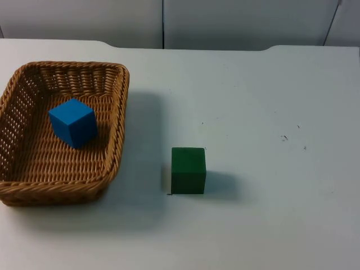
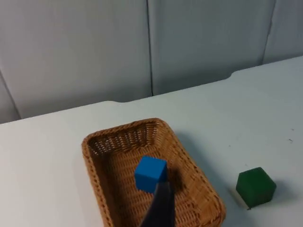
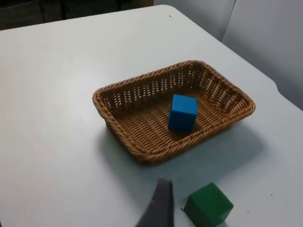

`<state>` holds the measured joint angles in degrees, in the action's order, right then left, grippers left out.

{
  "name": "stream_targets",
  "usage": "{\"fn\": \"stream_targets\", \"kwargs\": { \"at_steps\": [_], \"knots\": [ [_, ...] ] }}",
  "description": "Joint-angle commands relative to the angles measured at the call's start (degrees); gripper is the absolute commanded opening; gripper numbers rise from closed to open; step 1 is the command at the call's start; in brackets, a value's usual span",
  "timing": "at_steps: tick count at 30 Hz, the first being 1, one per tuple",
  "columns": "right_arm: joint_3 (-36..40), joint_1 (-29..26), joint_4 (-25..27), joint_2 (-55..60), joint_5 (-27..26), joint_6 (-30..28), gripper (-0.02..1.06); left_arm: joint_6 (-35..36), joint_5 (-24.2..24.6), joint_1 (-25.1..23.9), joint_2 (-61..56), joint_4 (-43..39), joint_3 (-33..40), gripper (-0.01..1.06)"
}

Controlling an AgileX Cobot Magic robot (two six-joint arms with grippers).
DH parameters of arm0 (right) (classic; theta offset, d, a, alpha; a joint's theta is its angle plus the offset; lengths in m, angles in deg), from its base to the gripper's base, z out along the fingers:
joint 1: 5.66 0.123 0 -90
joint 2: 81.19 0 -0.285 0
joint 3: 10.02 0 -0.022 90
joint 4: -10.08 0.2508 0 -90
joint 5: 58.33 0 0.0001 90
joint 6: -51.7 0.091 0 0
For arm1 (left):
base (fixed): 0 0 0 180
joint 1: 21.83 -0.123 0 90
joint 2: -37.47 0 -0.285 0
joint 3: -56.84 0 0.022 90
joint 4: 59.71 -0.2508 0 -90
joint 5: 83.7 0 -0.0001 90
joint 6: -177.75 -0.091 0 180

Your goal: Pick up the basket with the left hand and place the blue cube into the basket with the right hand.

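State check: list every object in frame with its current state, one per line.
basket: upright on the table, not lifted, blue cube inside
blue cube: in the basket, resting tilted on the weave
green cube: on the table beside the basket, apart from it, untouched
table: white top, bears basket and green cube

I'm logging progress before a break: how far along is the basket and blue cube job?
Done: the blue cube already lies inside the basket, tilted on its woven floor. In hand: nothing; the basket sits on the table, no tool gripping it. Left: seemingly nothing with the cube. The green cube stands on the table beside the basket.
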<state>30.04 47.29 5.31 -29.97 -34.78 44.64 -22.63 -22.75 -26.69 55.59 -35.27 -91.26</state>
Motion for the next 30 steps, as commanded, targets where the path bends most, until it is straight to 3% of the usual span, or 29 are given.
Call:
{"fn": "stream_targets", "kwargs": {
  "at_steps": [1, 6, 11, 18, 24, 28, 30],
  "knots": [
    [1.92, 0.22, 0.12, -2.55, -1.40, 1.13, 0.75, 6.53, 1.85, -0.19, -3.32, -6.22, 0.07, 0.75],
    [3.96, 0.22, 0.12, -6.55, -1.51, 1.13, 0.75, 13.84, 3.85, -0.19, -8.27, -14.58, 0.73, 0.75],
    [4.46, 0.22, 0.27, -8.20, -0.56, 1.13, 0.75, 15.44, 3.85, -0.19, -10.34, -15.47, 4.98, 0.75],
    [4.46, 0.22, 0.39, -8.85, 5.50, 1.13, 0.75, 19.51, 2.51, -0.19, -10.34, -21.39, 14.87, 0.75],
    [4.46, 0.22, 0.39, -8.85, 6.57, 1.13, 0.75, 19.40, 0.78, -0.19, -10.34, -21.39, 16.00, 0.76],
    [4.46, 0.22, 0.39, -8.85, 6.13, 1.13, 0.75, 19.31, 0.75, -0.19, -10.34, -21.39, 16.00, 1.01],
    [4.46, 0.22, 0.39, -8.85, 5.77, 1.13, 0.75, 19.31, 0.75, -0.19, -10.34, -21.39, 16.00, 1.05]
  ]
}}
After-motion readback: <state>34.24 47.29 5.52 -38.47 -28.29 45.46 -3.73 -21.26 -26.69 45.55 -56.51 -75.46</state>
